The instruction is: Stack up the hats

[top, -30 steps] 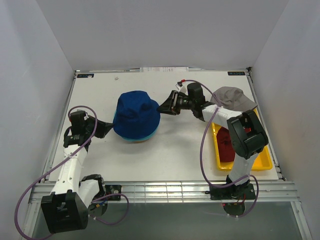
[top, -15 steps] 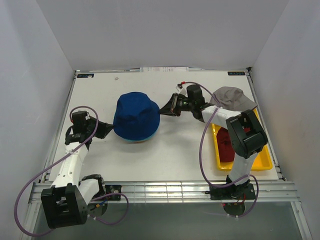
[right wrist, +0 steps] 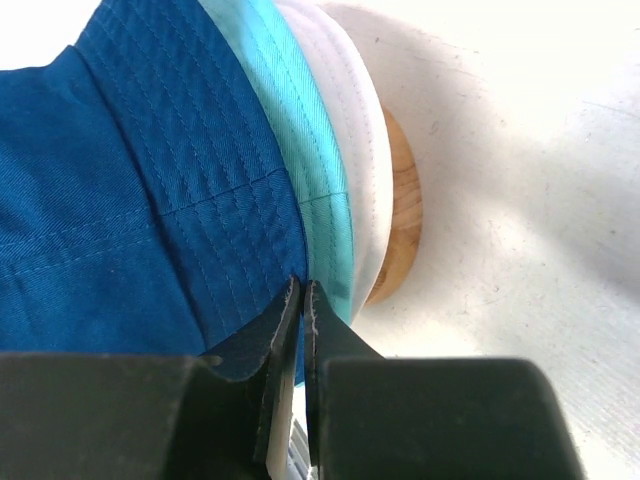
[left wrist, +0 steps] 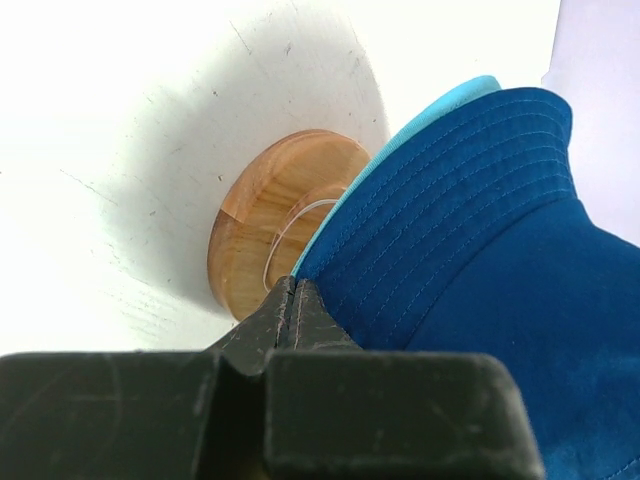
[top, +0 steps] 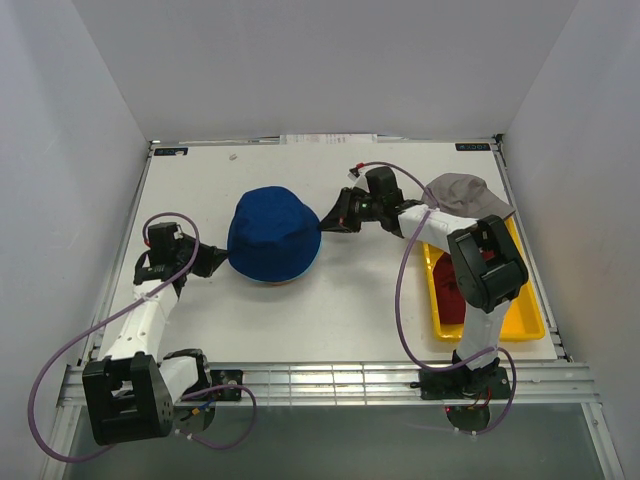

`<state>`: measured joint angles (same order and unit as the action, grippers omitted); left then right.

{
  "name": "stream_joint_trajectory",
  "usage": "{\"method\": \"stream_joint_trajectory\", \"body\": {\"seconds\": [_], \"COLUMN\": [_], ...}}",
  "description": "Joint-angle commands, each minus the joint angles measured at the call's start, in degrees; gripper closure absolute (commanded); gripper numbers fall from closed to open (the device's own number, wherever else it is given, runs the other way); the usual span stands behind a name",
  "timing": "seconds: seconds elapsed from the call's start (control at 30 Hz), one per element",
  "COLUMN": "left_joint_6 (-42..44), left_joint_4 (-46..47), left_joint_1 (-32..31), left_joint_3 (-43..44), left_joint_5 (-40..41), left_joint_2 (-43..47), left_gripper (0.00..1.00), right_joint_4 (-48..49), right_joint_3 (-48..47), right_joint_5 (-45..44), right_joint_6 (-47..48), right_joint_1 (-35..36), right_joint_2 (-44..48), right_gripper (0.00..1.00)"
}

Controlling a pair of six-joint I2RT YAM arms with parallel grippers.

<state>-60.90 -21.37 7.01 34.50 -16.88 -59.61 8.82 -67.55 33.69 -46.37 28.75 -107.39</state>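
Note:
The navy blue hat (top: 273,234) sits on top of the stack in the middle of the table. The teal hat (right wrist: 305,130) and the white hat (right wrist: 345,100) lie under it on the wooden stand (left wrist: 270,225). My left gripper (top: 214,261) is shut on the navy brim's left edge (left wrist: 420,220). My right gripper (top: 329,217) is shut on the navy brim's right edge (right wrist: 180,200). The grey hat (top: 462,192) lies at the right behind the tray. The dark red hat (top: 455,290) lies in the tray, partly hidden by my right arm.
The yellow tray (top: 527,318) stands at the right edge of the table. Purple cables loop from both arms. White walls close in the table on three sides.
The navy hat has come down lower and squarer over the stack. My left gripper moved a little toward it; my right gripper came down slightly with the brim.

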Motion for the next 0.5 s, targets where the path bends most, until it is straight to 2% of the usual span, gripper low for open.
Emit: {"method": "stream_joint_trajectory", "body": {"seconds": [0.0,0.47], "left_joint_6": [1.49,3.86], "left_joint_4": [-2.37,-2.45], "left_joint_1": [0.47,0.38], "left_joint_3": [-1.89,-1.72], "left_joint_5": [5.46,7.39], "left_joint_2": [-1.46,-2.7], "left_gripper": [1.0,1.0], "right_joint_4": [-7.15,-13.21], "right_joint_3": [-1.79,-6.45], "right_joint_5": [-5.83,-9.08], "right_joint_6": [5.32,10.16], "right_joint_1": [-0.63,-0.1], "right_joint_2": [-2.38,-0.98], "right_gripper": [0.92,0.92]}}
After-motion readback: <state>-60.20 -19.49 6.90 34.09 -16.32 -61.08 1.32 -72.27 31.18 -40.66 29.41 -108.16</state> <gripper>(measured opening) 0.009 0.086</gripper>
